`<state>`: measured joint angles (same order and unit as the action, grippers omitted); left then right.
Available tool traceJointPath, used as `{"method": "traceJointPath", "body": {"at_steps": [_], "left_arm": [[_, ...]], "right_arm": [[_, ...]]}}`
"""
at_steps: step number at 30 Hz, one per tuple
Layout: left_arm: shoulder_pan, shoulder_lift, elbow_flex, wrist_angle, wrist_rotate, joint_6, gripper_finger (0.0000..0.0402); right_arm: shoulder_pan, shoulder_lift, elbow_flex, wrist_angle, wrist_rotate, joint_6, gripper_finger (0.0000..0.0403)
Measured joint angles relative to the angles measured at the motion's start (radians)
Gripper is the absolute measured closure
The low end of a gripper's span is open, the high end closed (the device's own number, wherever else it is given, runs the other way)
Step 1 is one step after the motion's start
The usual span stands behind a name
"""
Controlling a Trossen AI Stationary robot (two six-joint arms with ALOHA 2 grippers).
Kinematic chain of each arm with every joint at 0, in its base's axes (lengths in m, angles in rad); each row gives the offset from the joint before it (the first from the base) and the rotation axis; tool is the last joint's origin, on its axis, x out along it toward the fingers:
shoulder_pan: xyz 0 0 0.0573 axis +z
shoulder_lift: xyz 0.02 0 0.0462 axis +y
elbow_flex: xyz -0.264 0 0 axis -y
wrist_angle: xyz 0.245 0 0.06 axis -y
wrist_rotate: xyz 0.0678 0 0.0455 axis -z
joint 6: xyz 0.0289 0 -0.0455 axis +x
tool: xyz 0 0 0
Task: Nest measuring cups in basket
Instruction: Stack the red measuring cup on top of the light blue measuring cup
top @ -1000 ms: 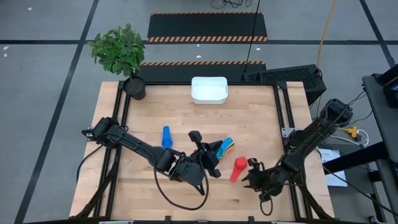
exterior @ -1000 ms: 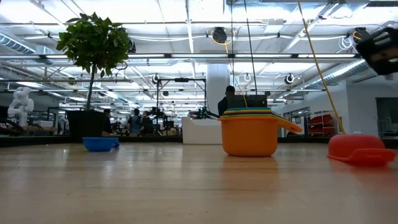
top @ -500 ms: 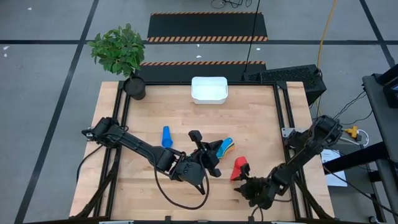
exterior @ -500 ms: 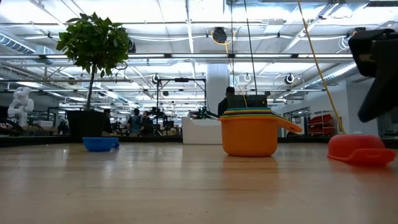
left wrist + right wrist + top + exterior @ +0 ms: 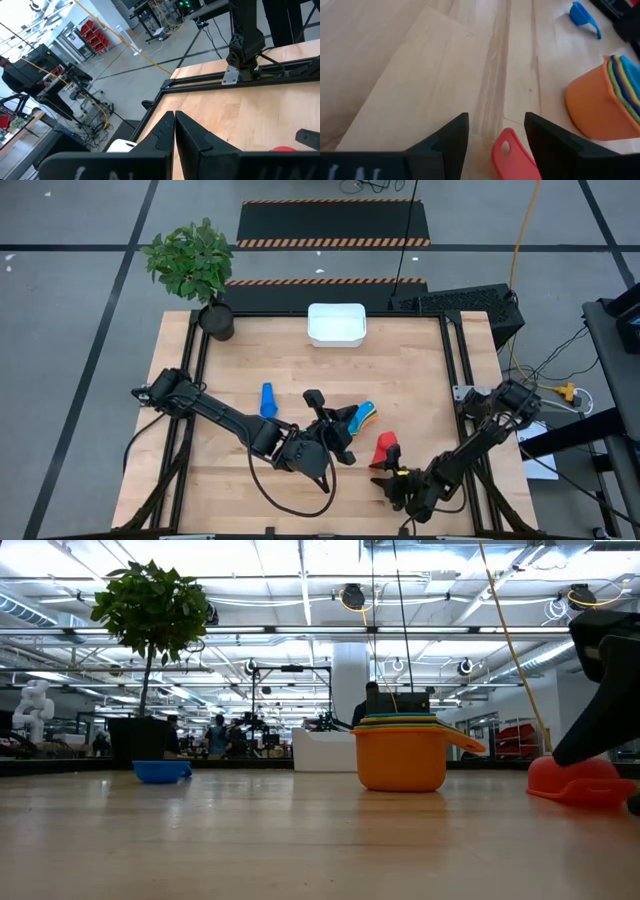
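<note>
The right gripper point(image 5: 392, 477) has swung in from the desk's point(image 5: 420, 370) near right edge; its fingers stand wide, straddling the red cup's point(image 5: 512, 156) handle, likely for a pickup. The left gripper point(image 5: 174, 131), fingers closed, hangs high above the nested stack point(image 5: 402, 752). The basket point(image 5: 336, 324) waits at the far edge, clear desk between.

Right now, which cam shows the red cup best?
Low view: the red cup sits upside down on the table, partly behind the right arm. High view shows it small, by the right gripper. Right wrist catches only its handle; left wrist a red sliver.
</note>
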<state>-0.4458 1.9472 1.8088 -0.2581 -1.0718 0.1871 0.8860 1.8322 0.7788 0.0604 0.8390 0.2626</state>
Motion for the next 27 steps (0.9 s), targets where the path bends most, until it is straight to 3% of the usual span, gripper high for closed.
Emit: {"method": "traceJointPath", "body": {"at_steps": [11, 19, 27], "left_arm": [[-0.002, 0.000, 0.000, 0.000, 0.000, 0.010, 0.0382], [-0.002, 0.000, 0.000, 0.001, 0.000, 0.012, 0.0382], [-0.008, 0.000, 0.000, 0.001, 0.000, 0.016, 0.0382]], "right_arm": [[0.003, -0.036, -0.003, -0.111, 0.023, 0.060, 0.0253], [-0.032, -0.036, -0.003, -0.162, -0.067, 0.110, 0.0279], [-0.034, -0.039, -0.004, -0.207, -0.080, 0.114, 0.0362]]}}
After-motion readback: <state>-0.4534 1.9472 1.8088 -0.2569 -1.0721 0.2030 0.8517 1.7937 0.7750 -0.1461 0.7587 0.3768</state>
